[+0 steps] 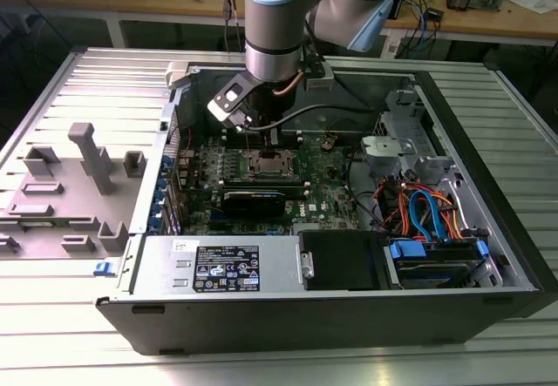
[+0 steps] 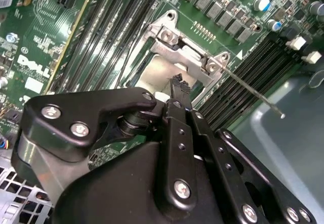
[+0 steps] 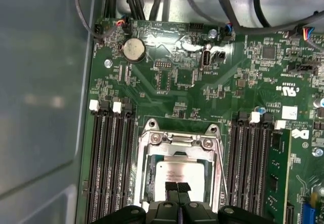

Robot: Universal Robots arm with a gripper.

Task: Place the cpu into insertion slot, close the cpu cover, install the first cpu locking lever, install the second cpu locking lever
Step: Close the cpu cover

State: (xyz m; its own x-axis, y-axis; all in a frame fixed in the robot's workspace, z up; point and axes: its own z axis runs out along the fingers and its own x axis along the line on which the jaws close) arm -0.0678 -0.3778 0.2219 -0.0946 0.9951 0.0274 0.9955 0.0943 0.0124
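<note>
The cpu is lying in the middle of the green motherboard inside the open computer case in the exterior view, and the gripper is hanging just above it. In the second wrist view the fingertips are reaching over the chip's grey top, close to it, though whether they are touching I cannot tell; a thin locking lever is sticking out free past the socket's corner. In the first wrist view the cpu is sitting flat in the insertion slot, the cpu cover seems to be framing it, and the two fingers are pinched together with nothing between them. To my eye it is working on the cover: it should be pressing straight down on the metal frame, never on the chip, squarely, with the lever left clear of the fingers.
</note>
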